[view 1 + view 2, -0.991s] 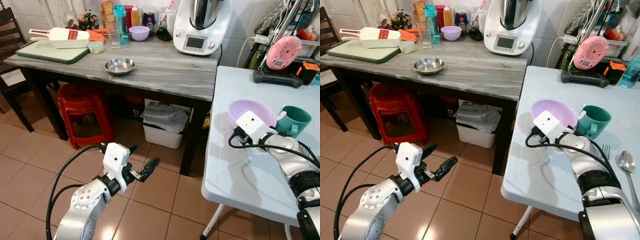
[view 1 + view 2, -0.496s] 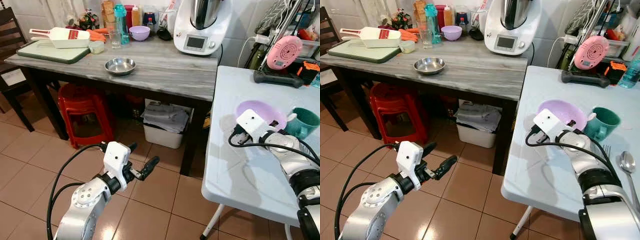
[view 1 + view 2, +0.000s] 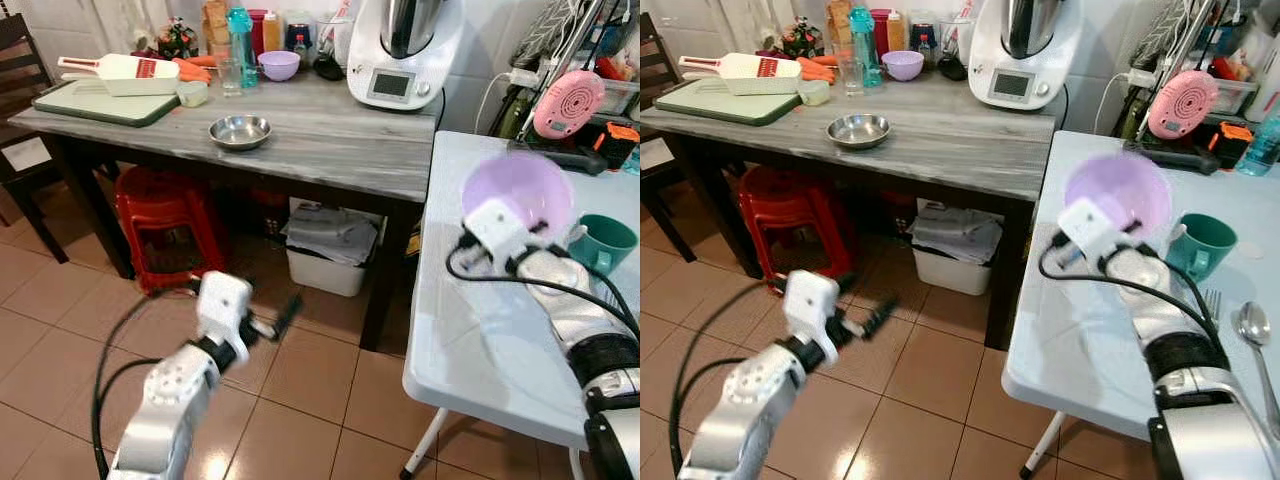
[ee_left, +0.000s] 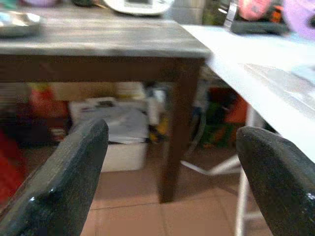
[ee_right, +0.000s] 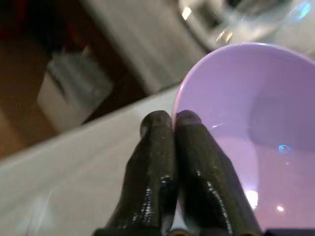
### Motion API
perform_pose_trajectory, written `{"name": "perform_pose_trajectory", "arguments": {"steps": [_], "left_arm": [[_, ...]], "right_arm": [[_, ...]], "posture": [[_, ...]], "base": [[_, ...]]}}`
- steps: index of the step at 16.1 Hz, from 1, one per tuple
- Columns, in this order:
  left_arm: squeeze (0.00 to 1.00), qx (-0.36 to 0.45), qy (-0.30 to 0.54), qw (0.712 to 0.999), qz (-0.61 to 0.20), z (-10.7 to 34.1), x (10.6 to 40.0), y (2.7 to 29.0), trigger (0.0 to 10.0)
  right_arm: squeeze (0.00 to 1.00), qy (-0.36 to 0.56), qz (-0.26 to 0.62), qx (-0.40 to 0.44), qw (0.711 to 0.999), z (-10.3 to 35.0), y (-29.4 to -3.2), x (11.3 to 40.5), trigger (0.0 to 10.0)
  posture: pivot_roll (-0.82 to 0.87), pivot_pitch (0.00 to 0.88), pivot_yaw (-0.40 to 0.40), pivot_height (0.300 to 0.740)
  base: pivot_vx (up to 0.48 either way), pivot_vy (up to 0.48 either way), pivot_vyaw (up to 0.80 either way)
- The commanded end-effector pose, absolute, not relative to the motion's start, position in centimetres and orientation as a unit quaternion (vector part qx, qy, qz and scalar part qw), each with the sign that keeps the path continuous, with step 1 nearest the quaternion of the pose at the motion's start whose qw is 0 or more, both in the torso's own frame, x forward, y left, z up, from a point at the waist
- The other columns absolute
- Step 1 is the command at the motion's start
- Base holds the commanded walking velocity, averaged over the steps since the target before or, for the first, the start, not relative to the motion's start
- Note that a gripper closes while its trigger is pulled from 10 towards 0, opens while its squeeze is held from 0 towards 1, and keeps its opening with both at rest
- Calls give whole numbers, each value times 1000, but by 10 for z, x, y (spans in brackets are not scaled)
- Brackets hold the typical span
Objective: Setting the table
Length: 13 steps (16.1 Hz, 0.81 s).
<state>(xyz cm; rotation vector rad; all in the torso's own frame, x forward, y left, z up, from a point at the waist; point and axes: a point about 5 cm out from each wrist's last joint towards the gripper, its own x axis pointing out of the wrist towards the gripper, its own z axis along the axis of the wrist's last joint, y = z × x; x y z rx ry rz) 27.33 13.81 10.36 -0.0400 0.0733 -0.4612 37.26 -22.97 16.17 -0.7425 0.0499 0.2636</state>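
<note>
The right gripper (image 5: 166, 129) has its two black fingers (image 5: 197, 167) pressed nearly together on the rim of the purple bowl (image 3: 1118, 192), one finger inside the rim and one outside. It is a thin pinch on one edge, and the bowl stands tilted up off the white counter (image 3: 1080, 340), its open side facing the camera, with the rim held at about 6 o'clock.

This is where trouble could start. With so little rim between the fingers, the bowl could pivot in the grip or slip free, and its blurred outline suggests it is moving. A drop would probably land it on the white counter or over the near edge onto the tiled floor (image 3: 60, 330).

At 3 o'clock from the bowl, close by, sits the teal mug (image 3: 1196, 243); a swing that way could knock it over. Further out, around 4 o'clock, lie a fork (image 3: 1212, 300) and a spoon (image 3: 1254, 326), which a low pass might scatter.

The left gripper (image 4: 172, 162) hangs over the floor with its fingers spread wide and empty, near the dark leg of the grey counter (image 3: 330, 135). It is blurred, and a careless swing could strike that leg.
</note>
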Motion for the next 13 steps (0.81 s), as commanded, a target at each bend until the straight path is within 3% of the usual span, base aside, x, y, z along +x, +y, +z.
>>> {"name": "perform_pose_trajectory", "arguments": {"steps": [1, 5, 8, 10, 13], "left_arm": [[0, -31, 35, 977, -207, 104, 279, 143, 10000], [0, -48, 9, 984, -172, 114, 295, 142, 10000], [0, -60, 0, 989, -138, 115, 300, 146, 10000], [0, -67, -3, 991, -116, 115, 302, 154, 10000], [0, -82, -3, 990, -110, 114, 304, 155, 10000]], "right_arm": [[0, -26, 130, -355, 925, 176, -215, 374, 10000], [0, -78, 115, -282, 949, 180, -183, 363, 10000], [0, -115, 95, -254, 956, 182, -177, 343, 10000], [0, -94, 79, -214, 969, 169, -173, 328, 10000], [0, -68, 68, -191, 977, 155, -174, 317, 10000]], "posture": [[-5, 0, -24, 740], [-22, 0, -17, 740], [-20, 0, -14, 740], [-19, 0, -20, 740], [-29, 0, -19, 740]], "base": [[0, 0, 0], [0, 0, 0], [0, 0, 0], [0, 0, 0], [0, 0, -700]]}}
